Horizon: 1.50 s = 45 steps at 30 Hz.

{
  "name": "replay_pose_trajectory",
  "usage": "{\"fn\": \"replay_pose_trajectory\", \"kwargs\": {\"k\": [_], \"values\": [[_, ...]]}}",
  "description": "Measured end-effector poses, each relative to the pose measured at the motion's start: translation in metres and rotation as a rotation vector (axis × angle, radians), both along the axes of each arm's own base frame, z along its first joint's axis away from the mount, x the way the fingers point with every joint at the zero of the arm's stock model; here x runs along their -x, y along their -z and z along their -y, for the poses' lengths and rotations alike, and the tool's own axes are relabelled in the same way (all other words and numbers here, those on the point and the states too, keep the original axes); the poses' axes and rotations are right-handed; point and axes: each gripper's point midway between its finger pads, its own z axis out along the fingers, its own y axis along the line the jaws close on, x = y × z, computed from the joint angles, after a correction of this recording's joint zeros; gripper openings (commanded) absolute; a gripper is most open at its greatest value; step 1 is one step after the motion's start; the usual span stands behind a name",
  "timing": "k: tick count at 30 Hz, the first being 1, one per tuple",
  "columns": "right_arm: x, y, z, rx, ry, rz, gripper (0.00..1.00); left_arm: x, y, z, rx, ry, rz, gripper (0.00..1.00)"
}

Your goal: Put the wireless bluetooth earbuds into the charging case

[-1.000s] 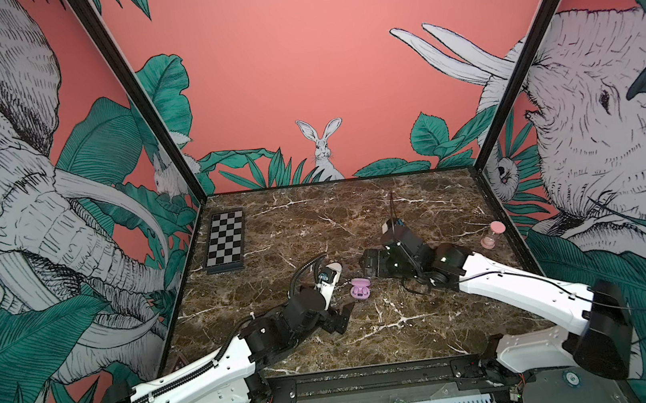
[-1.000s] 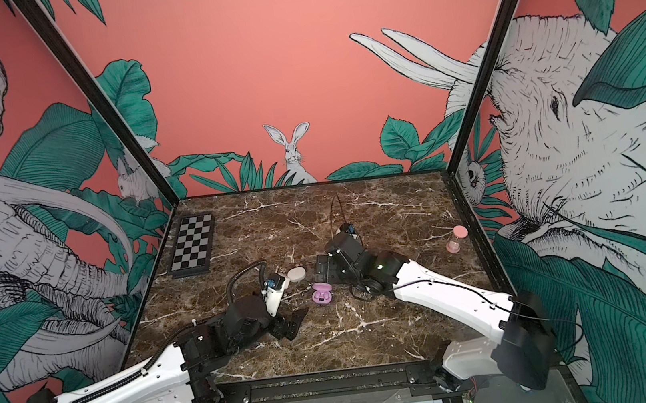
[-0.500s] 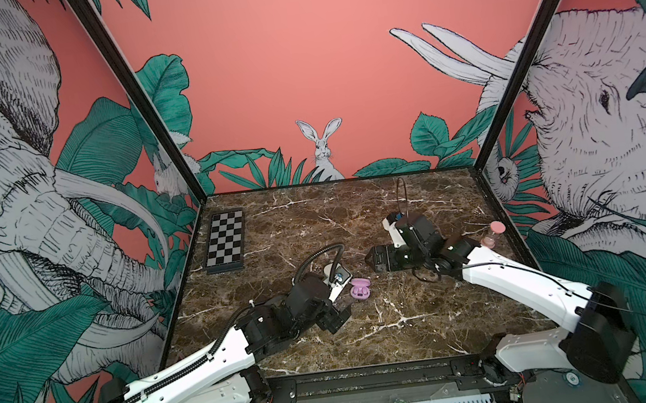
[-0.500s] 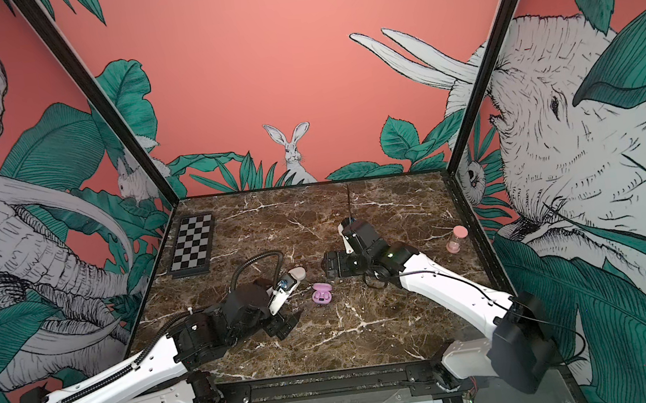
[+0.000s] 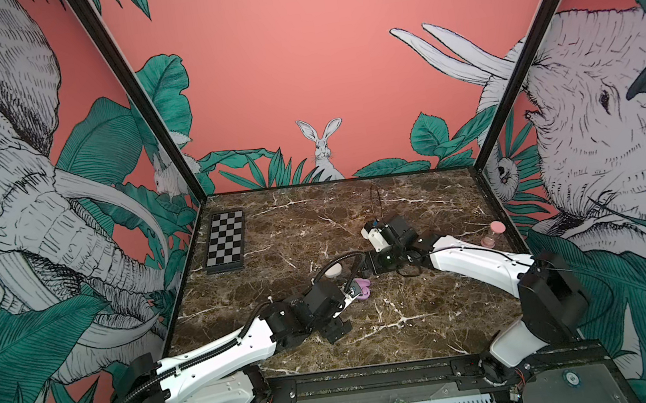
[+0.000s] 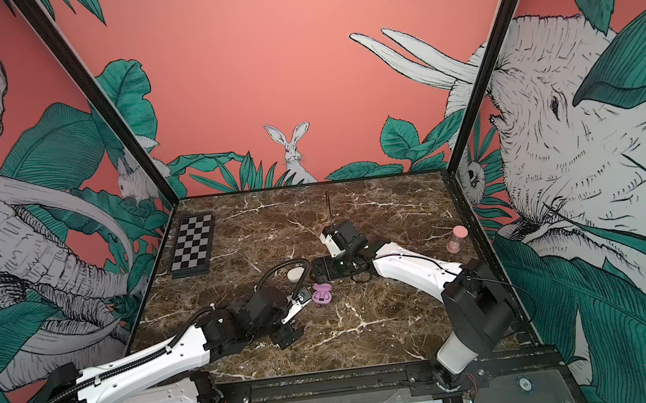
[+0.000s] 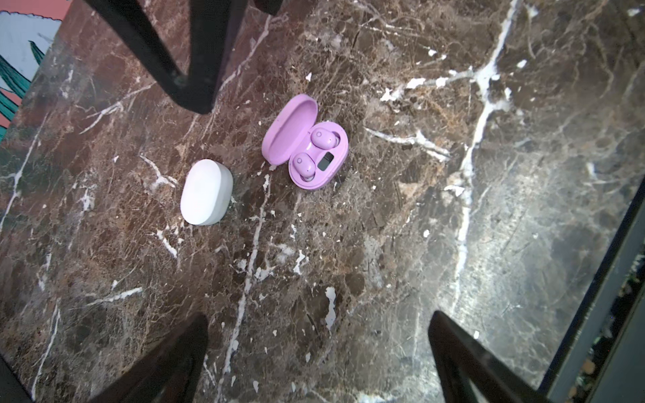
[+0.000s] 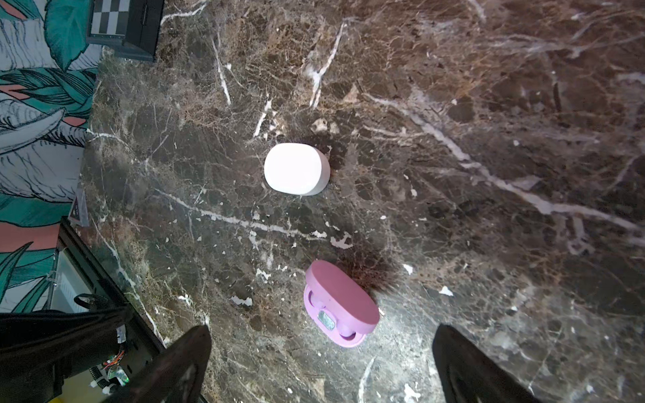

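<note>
Well, around the marble table (image 5: 412, 325) sit a chessboard (image 5: 226, 245) at the far left and a pink sand timer (image 5: 493, 234) by the right wall, both well apart from the work in the middle. Between my two arms lie two oval cases, near each other but not touching.

The white case (image 7: 206, 192) is shut, so I cannot tell what it holds. The purple case (image 7: 307, 150) lies with its lid tilted up, and two lilac earbuds (image 7: 324, 136) sit in its two wells, one on each side of a small dark display – that is where the task's buds are.

My left gripper (image 7: 319, 319) hangs above the table on the near side of both cases, jaws spread wide, holding nothing and touching nothing. My right gripper (image 8: 323, 331) is likewise spread wide and empty – it hovers over the purple case from the far side, clear of it.
</note>
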Motion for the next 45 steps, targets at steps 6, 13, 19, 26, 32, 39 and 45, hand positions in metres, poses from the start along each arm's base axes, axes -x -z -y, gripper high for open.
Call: {"fn": "replay_pose_trajectory", "kwargs": {"k": [6, 13, 19, 26, 32, 39, 45], "values": [[-0.006, 0.004, -0.009, -0.016, -0.020, -0.002, 0.98, -0.003, -0.008, 0.004, 0.027, 0.006, 0.030, 0.99], [-0.004, 0.020, -0.015, -0.023, -0.045, -0.048, 0.98, -0.007, -0.026, 0.004, 0.103, 0.002, 0.099, 0.99], [-0.001, 0.022, -0.019, -0.040, -0.062, -0.070, 0.98, -0.011, -0.030, 0.003, 0.108, -0.004, 0.128, 0.99], [0.002, 0.023, -0.025, -0.068, -0.083, -0.087, 0.98, -0.011, -0.028, 0.003, 0.104, -0.004, 0.129, 0.99], [0.004, 0.023, -0.030, -0.098, -0.097, -0.108, 0.98, -0.011, -0.029, 0.003, 0.105, -0.002, 0.131, 0.99], [0.007, 0.021, -0.034, -0.124, -0.107, -0.120, 0.98, -0.011, -0.032, 0.003, 0.117, -0.002, 0.137, 0.99], [0.011, 0.024, -0.034, -0.133, -0.112, -0.136, 0.98, -0.011, -0.034, 0.003, 0.125, -0.001, 0.144, 0.99]]}}
